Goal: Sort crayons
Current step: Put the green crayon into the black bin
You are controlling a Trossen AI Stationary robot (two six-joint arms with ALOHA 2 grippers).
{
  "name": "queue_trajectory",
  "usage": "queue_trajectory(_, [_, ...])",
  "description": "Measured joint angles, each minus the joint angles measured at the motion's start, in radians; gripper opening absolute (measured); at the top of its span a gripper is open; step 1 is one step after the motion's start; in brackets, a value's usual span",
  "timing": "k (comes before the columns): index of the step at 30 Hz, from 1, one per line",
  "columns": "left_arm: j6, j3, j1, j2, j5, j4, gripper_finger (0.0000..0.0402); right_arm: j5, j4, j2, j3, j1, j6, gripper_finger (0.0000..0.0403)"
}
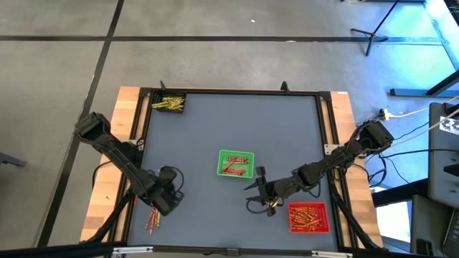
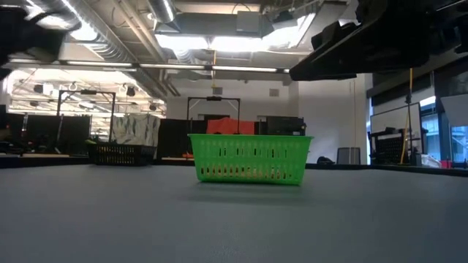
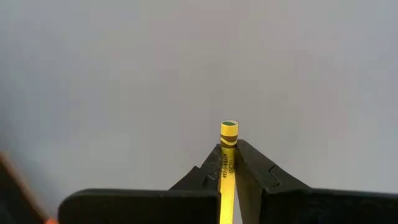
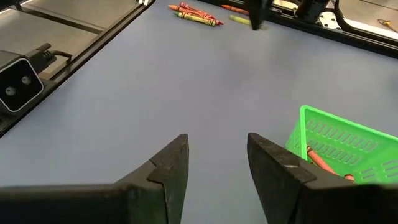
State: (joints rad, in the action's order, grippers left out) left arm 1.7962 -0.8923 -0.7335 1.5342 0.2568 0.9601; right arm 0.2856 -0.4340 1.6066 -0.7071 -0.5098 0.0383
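Note:
My left gripper (image 1: 167, 199) hovers near the table's front left, shut on a yellow crayon (image 3: 228, 134). Several loose red, orange and green crayons (image 1: 152, 219) lie flat on the grey mat just beside it; they also show far off in the right wrist view as crayons (image 4: 196, 14). My right gripper (image 4: 217, 162) stands open over bare mat, between the green tray (image 1: 235, 163) and the red tray (image 1: 308, 218). Both trays hold crayons. My left gripper pinches the yellow crayon between its two fingertips (image 3: 256, 169), close behind the crayon's flat end (image 3: 229, 127), which sticks out a little past the tips. The crayon lies along the fingers, not across them. The fingers come from above, pointing steeply down.
A black tray (image 1: 169, 103) with yellow and green crayons sits in the far left corner. In the low view the green tray (image 2: 250, 159) stands mid-table and the black tray (image 2: 117, 153) far left. A dark frame rail (image 1: 229, 92) borders the mat.

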Motion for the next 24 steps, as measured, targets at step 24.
queue_trajectory(24, [-1.166, -0.133, 0.771, -0.154, 0.25, 0.142, 0.001, 0.02, 0.043, 0.0, 0.0, 0.0, -0.007, 0.016])
